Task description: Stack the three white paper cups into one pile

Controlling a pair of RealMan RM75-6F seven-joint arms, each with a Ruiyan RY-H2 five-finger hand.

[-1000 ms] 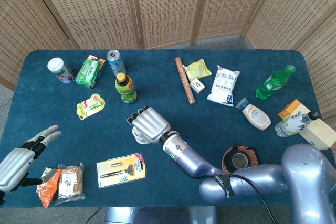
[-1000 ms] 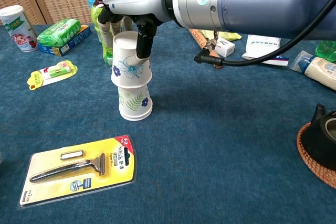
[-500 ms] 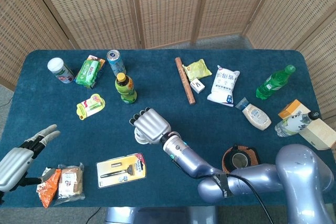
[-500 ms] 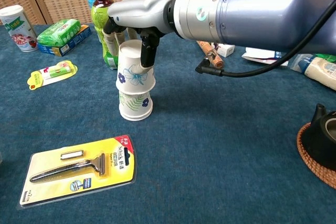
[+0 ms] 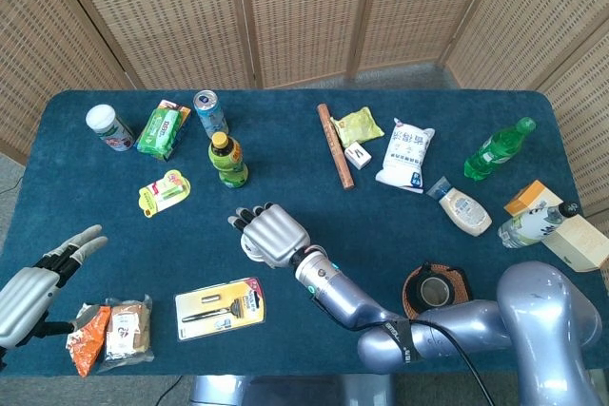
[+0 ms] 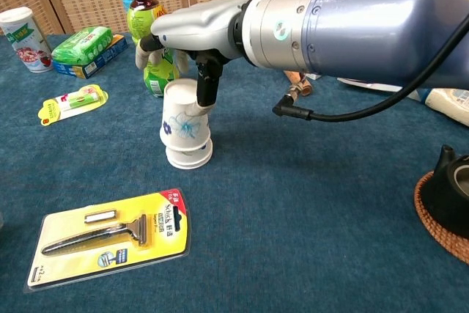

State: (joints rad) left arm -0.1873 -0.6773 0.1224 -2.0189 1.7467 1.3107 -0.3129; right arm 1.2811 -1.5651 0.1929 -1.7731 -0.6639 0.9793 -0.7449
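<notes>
A pile of upside-down white paper cups [image 6: 185, 128] stands on the blue cloth; the top cup bears a blue flower print, and rims of lower cups show under it. My right hand [image 6: 196, 28] sits over the pile and grips the top cup, thumb on its front and fingers behind it. From the head view this hand [image 5: 271, 234] covers the pile, and only a white cup edge [image 5: 248, 252] shows. My left hand [image 5: 34, 289] is raised over the table's near left corner, fingers spread and holding nothing.
A razor in a yellow pack [image 6: 110, 237] lies just in front of the pile. A green tea bottle [image 6: 149, 38] stands right behind it. A teapot on a woven coaster [image 6: 448, 197] sits at the near right. Snack packets [image 5: 114, 330] lie by the left hand.
The right hand has lowered the flowered cup down over the pile, so the stack is shorter. The left hand has not moved.
</notes>
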